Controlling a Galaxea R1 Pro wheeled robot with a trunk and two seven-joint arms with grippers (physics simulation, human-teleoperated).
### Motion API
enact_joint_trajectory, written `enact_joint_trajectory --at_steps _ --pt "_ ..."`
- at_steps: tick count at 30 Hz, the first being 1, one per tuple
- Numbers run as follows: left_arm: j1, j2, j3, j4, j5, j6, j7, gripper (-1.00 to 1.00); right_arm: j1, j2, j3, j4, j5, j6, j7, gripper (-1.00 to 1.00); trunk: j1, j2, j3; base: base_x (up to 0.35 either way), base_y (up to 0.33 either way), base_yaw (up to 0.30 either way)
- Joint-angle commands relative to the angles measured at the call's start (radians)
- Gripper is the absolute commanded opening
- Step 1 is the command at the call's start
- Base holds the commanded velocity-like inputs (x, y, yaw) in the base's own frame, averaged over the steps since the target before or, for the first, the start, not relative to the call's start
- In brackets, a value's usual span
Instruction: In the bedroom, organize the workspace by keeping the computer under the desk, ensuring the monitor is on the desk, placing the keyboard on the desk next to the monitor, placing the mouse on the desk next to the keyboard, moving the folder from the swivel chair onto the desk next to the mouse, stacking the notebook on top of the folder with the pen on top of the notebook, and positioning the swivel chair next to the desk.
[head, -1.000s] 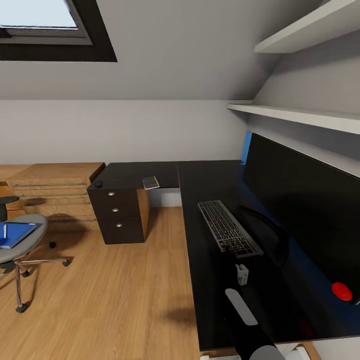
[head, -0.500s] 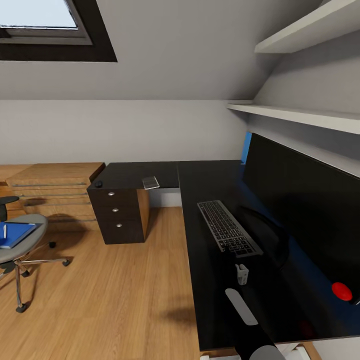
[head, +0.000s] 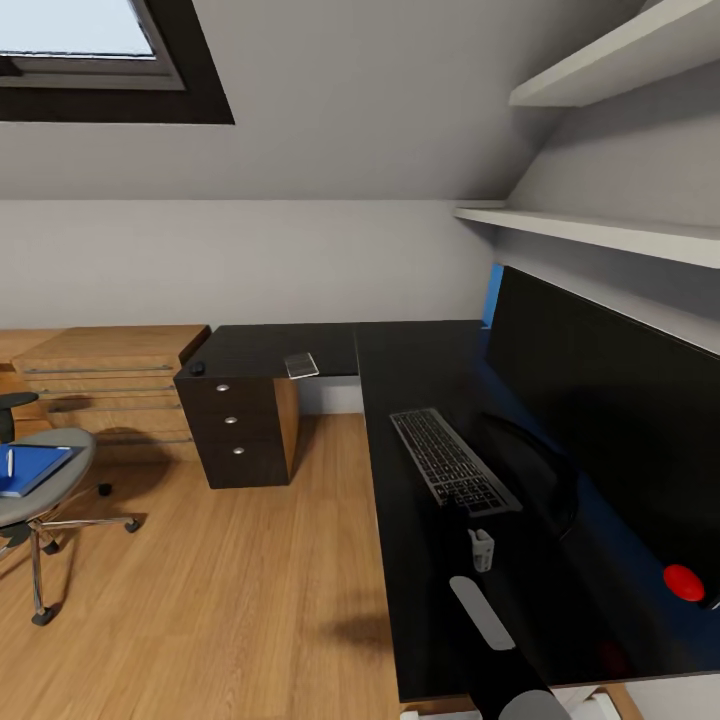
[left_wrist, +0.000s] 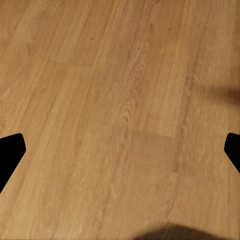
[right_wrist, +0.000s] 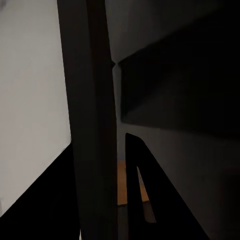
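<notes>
head view: glossy black L-shaped desk (head: 420, 360) at 3 o'clock; large dark flat monitor (head: 610, 400) standing on it. Slim grey-keyed keyboard (head: 454, 461) held in right gripper above desk, just beside monitor base. White robot arm (head: 482, 610) reaches over the desk at 5 o'clock, its tip near keyboard's close end.
chair: grey swivel chair (head: 40, 490) at 9 o'clock on wooden floor (head: 220, 600), well apart from desk — blue folder (head: 32, 468) on seat, thin white pen (head: 10, 461) on top.
far desk: small black mouse (head: 197, 368); silver notebook (head: 301, 365).
left wrist view: left gripper (left_wrist: 120, 150) spread wide, nothing held, floor below.
right wrist view: right gripper (right_wrist: 107, 200) — dark fingers, holding the keyboard.
</notes>
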Motion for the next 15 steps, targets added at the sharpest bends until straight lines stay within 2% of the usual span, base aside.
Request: enact_joint_trajectory --at_steps 1,7,15 --pt "0.0 -0.001 0.001 -0.001 0.007 -0.002 -0.001 1.0 0.0 0.0 0.003 0.004 -0.031 -0.001 -0.006 -1.0 0.0 0.0 -0.001 0.0 0.0 0.0" --pt "0.0 -0.001 0.001 -0.001 0.007 -0.002 -0.001 1.0 0.0 0.0 -0.003 0.003 -0.028 -0.007 -0.013 -1.0 0.0 0.0 -0.001 0.0 0.0 0.0" --pt "0.0 -0.001 0.001 -0.001 0.007 -0.002 -0.002 1.0 -0.001 0.0 -0.006 0.003 -0.029 -0.072 -0.015 -1.0 0.0 0.0 -0.001 0.0 0.0 0.0"
